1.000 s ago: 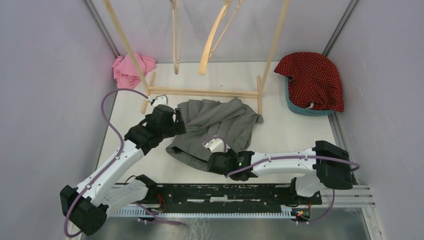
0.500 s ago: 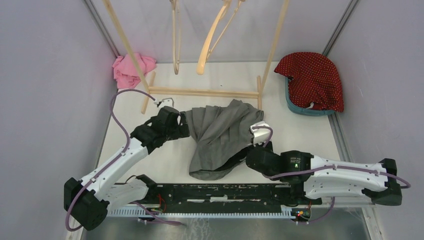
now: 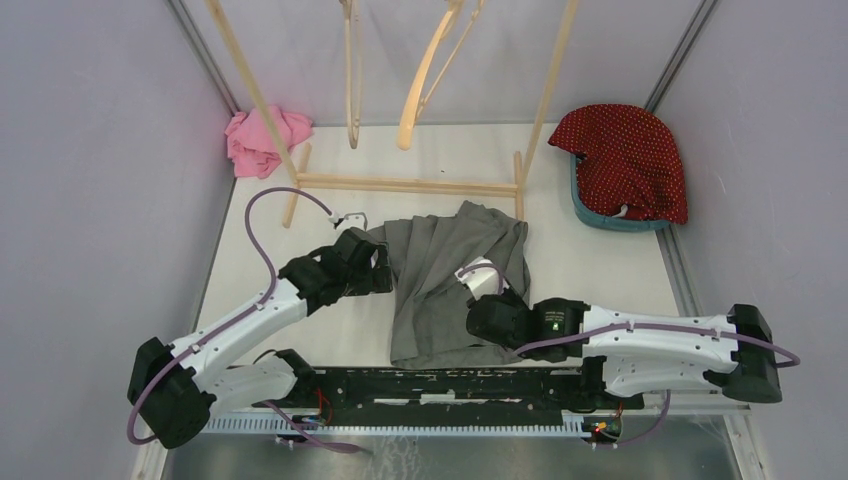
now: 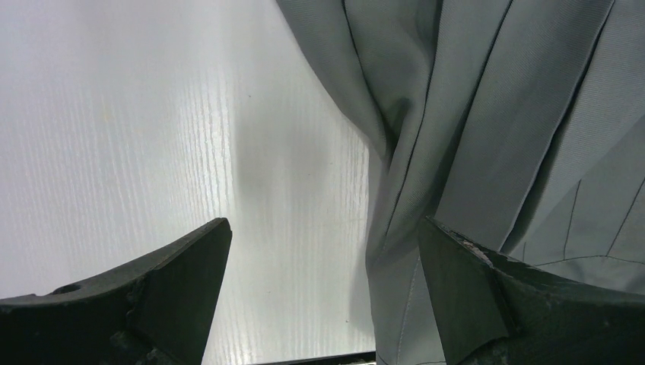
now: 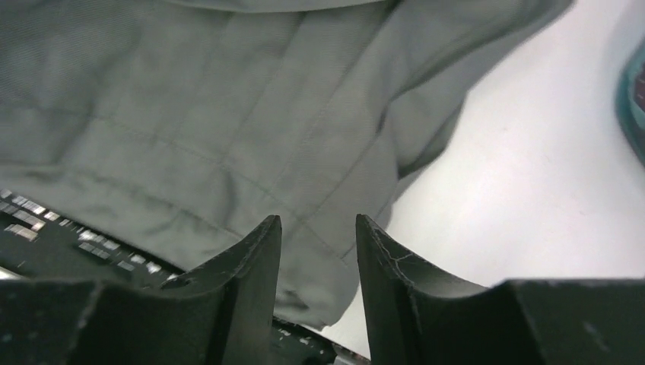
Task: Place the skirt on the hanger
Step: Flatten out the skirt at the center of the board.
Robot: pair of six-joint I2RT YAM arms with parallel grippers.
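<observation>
Left gripper (image 3: 385, 272), fingers spread wide and empty, straddles the left edge of the grey pleated skirt (image 3: 440, 255). The skirt lies on the white table (image 3: 600, 260) before the wooden hangers (image 3: 425, 80). Right gripper (image 3: 472, 310) is above the skirt's right side, fingers partly open, gripping nothing.

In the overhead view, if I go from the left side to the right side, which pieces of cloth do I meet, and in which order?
pink cloth → grey skirt → red dotted cloth
</observation>
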